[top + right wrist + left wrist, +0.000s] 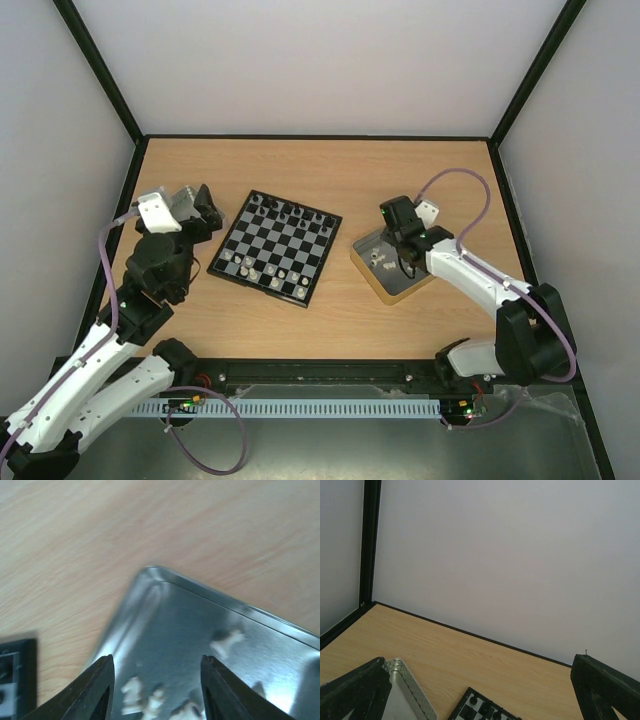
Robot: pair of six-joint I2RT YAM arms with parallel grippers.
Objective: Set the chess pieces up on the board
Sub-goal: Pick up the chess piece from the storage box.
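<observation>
Crowding threatens: right jaws, parted and empty over the tray [226, 603], may nip 2 chess pieces [132, 691] together. Left jaws gape wide.

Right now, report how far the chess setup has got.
Done: black pieces line the board's far edge, and some white ones stand near its front. In hand: nothing gripped; the right tool hangs open over the tray. Left: the white pieces lying in that tray must go onto the board; the left tool is open, empty.
</observation>
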